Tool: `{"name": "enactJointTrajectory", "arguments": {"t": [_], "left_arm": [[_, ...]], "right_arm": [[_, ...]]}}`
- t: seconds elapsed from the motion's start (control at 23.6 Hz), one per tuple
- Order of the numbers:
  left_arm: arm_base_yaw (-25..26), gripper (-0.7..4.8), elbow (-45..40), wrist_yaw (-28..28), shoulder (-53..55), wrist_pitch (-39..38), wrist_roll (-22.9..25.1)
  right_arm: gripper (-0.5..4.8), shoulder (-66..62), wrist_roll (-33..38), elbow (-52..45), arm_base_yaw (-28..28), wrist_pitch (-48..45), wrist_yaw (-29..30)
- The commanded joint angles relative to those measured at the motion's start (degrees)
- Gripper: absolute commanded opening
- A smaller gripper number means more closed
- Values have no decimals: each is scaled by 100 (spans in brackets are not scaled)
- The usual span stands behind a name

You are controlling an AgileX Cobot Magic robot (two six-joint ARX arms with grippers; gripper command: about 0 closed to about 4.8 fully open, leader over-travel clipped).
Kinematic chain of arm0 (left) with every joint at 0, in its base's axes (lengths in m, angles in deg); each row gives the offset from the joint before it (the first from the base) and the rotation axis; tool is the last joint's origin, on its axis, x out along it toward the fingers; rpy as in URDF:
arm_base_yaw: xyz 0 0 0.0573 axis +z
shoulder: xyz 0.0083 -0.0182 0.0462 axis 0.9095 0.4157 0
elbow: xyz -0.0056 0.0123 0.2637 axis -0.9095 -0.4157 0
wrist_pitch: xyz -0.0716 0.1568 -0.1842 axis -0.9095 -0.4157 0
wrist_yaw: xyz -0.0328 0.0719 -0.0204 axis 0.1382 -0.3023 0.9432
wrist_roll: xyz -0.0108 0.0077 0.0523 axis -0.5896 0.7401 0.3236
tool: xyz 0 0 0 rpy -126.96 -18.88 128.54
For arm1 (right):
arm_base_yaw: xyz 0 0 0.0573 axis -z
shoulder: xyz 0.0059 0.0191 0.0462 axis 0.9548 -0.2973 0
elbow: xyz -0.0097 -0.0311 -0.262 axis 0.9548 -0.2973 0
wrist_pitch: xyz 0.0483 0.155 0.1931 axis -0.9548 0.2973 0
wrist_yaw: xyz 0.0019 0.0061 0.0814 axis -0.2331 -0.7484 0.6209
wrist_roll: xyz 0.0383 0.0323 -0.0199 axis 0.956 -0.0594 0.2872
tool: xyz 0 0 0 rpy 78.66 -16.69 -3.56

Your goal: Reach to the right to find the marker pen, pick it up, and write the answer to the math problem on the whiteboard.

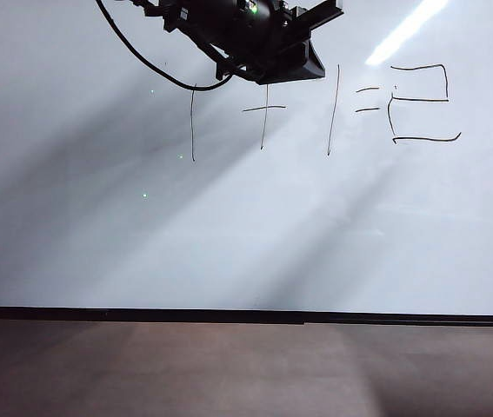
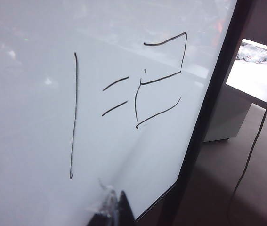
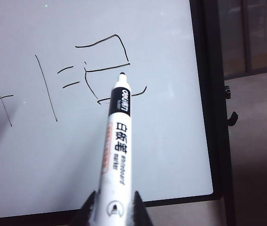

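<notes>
Right gripper (image 3: 114, 207) pinches marker pen (image 3: 117, 150) — wrist view only; left gripper (image 2: 112, 207) (state unclear).

One large glossy white whiteboard (image 1: 229, 243) with thin black frame. One white-barrelled marker pen (image 3: 117, 155) with black tip. One handwritten black math problem (image 1: 281, 113): two tall vertical ones, one plus sign, two short equals dashes. One angular black answer digit (image 1: 422, 102). One black robot arm (image 1: 246, 35) with one black cable.

Office or lab room: large framed whiteboard (image 1: 246, 226), brown floor (image 1: 229, 369), white table (image 2: 258, 77) with trailing cable (image 2: 255, 141).
</notes>
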Motion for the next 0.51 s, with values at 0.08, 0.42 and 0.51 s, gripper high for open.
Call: {"name": "enactJointTrajectory", "arguments": {"t": [0.08, 0.42, 0.51], "left_arm": [[-13, -5, 11, -15, -61, -13, 166], [4, -4, -44, -1182, -1482, -3182, 1930], [179, -5, -260, -1449, -2122, -3510, 2083]], "right_arm": [[-6, 4, 2, 28, 7, -61, -2], [-6, 4, 2, 26, 4, -61, -2], [-6, 4, 2, 28, 7, -61, -2]]}}
